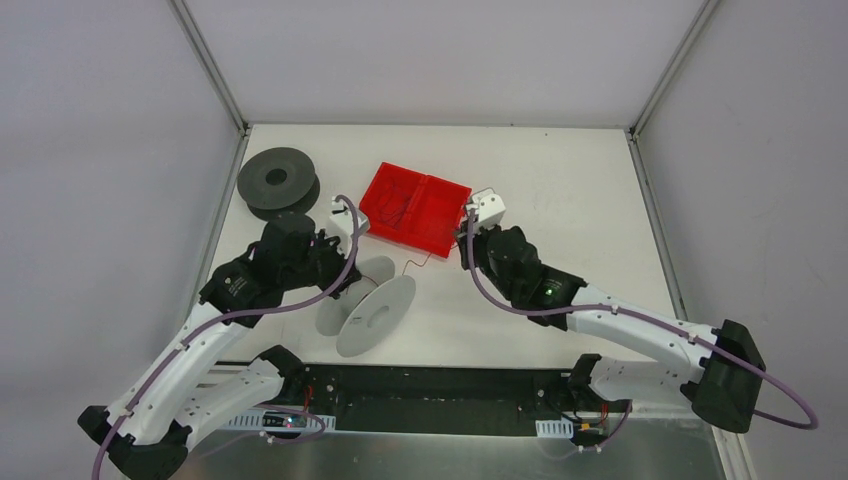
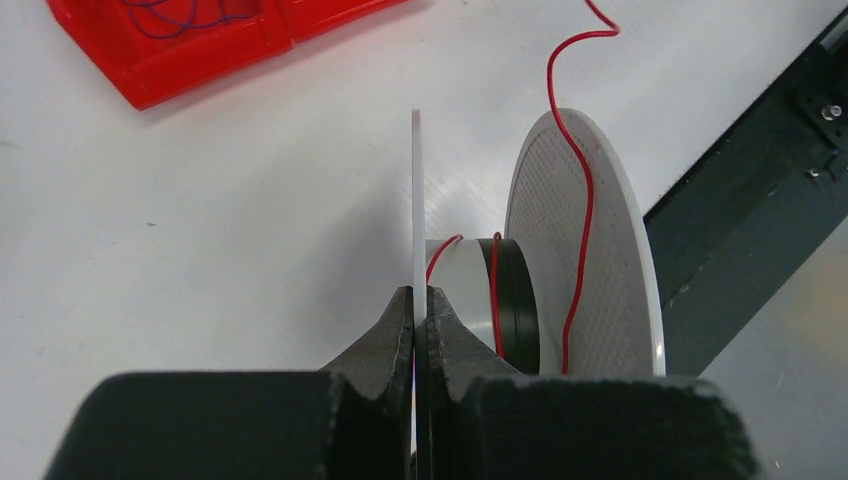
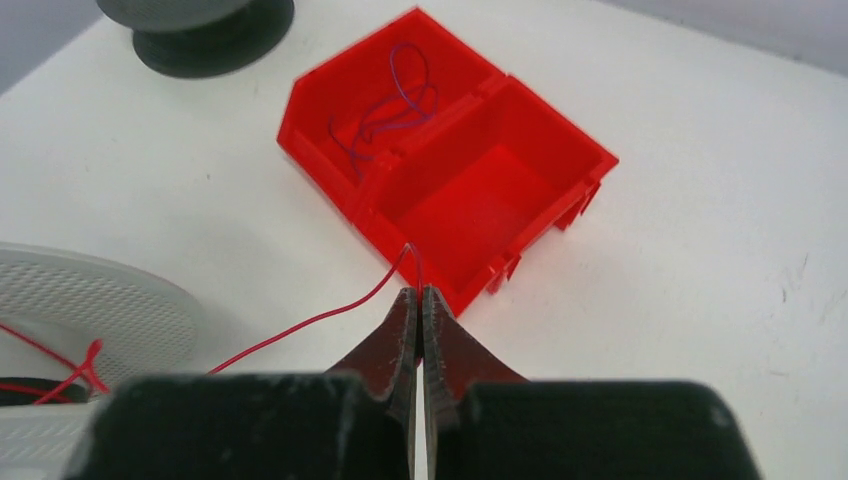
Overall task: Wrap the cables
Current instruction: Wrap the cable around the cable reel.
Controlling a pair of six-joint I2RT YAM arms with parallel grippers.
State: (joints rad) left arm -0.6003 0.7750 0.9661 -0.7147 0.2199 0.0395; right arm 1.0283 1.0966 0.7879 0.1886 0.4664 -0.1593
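Observation:
A white spool point(image 1: 365, 305) is held up off the table. My left gripper point(image 1: 350, 268) is shut on the spool's thin near flange point(image 2: 417, 200), its tips point(image 2: 420, 295) pinching the flange's edge. A red cable point(image 2: 585, 200) is looped round the hub and runs over the far flange and off across the table. My right gripper point(image 3: 418, 292) is shut on that red cable point(image 3: 320, 320) near its free end, just before the near corner of the red bin point(image 3: 325, 165). In the top view this gripper point(image 1: 463, 245) sits by the bin's right side.
The red two-part bin point(image 1: 385, 175) holds several thin dark, curly wires point(image 3: 400, 100) in its left part. A dark grey spool point(image 1: 278, 180) lies flat at the back left. A black rail point(image 1: 430, 395) runs along the table's near edge.

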